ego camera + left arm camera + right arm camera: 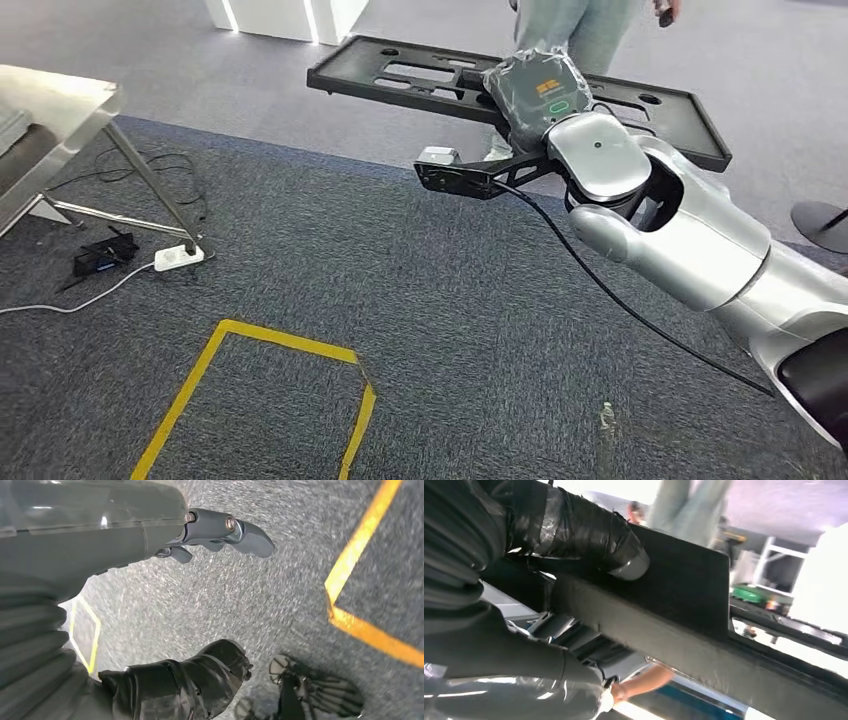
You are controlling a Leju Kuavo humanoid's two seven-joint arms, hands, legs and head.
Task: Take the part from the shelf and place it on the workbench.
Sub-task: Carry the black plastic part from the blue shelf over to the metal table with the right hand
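Right hand (535, 90) grips long black part (400, 75) mid-air over carpet (400, 300) | left hand (220, 532) hangs empty, fingers loosely apart | risk: part swings, striking nearby person (575, 25) | workbench (50, 110) well apart.

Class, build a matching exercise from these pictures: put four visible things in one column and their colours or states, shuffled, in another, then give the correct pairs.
Things:
1. Long flat black plastic part with cut-outs
2. Tape outline on the carpet
3. Power strip on the floor
4. Left robot hand

States or colours:
A. White, beside the metal table leg
B. Yellow
C. Held up by the right robot hand
D. Holding nothing, above the grey carpet

Pairs: 1-C, 2-B, 3-A, 4-D
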